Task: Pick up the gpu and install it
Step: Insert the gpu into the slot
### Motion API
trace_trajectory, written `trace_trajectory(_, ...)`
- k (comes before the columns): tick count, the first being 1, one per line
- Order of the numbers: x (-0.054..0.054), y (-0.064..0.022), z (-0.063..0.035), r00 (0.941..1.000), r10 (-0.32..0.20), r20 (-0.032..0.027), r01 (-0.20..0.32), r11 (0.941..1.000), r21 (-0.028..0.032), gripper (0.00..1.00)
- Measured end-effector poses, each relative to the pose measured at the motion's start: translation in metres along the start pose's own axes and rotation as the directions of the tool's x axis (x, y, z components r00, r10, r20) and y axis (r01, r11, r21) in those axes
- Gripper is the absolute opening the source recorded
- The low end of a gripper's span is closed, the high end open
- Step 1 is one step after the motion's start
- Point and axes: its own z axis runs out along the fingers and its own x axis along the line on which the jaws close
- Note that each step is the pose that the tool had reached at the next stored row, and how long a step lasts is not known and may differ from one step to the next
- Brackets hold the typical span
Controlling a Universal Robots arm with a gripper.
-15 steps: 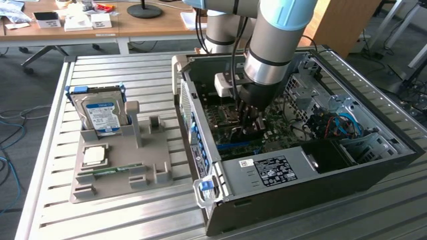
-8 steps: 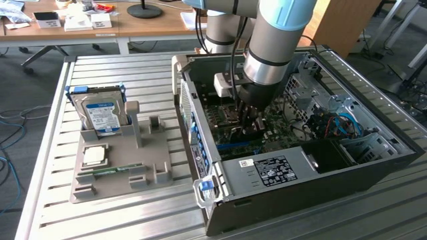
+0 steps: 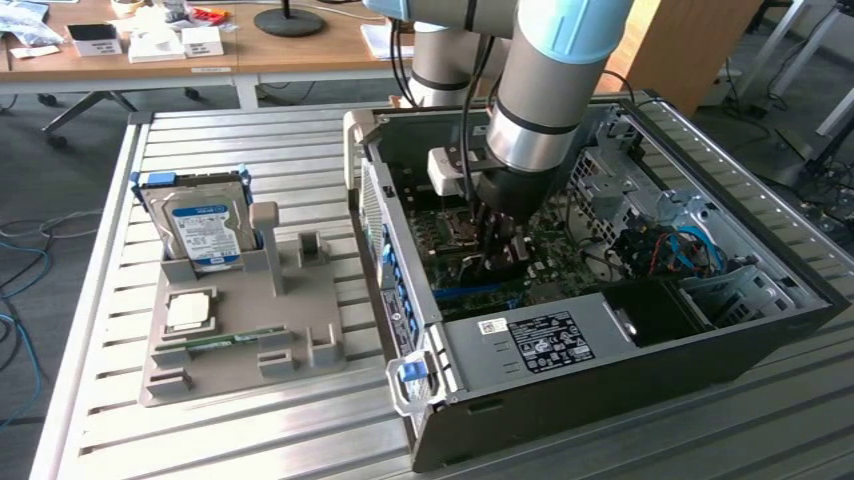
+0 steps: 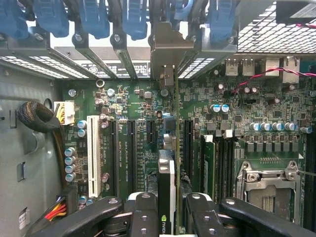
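The gpu (image 4: 170, 163) is held edge-on between the narrowed claw (image 4: 168, 217) fingers, its long axis run toward twelve o'clock along the motherboard (image 4: 138, 133) slots, its bracket (image 4: 170, 47) at the case's rear openings.

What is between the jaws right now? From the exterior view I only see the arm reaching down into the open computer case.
Observer: The gpu, clamped on both faces and standing on edge over the motherboard.
Operator: Where is its metal bracket?
Observer: The bracket is at the case's rear wall, among the blue slot latches.
Operator: Is the card seated?
Observer: I cannot tell, because the card hides the slot beneath it. The black slots on either side stand empty.
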Motion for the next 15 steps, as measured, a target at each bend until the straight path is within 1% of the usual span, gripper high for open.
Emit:
trace_trajectory(3, -0.0001, 0.0000, 0.0009, 1.0000, 0.000, 0.0007, 0.000, 1.0000, 0.0003, 0.27)
trace_trajectory(7, 0.0001, 0.0001, 0.0016, 1.0000, 0.000, -0.0001, 0.000, 1.0000, -0.0001, 0.27)
trace_trajectory(15, 0.0001, 0.0005, 0.0040, 1.0000, 0.000, 0.0005, 0.000, 1.0000, 0.0003, 0.27)
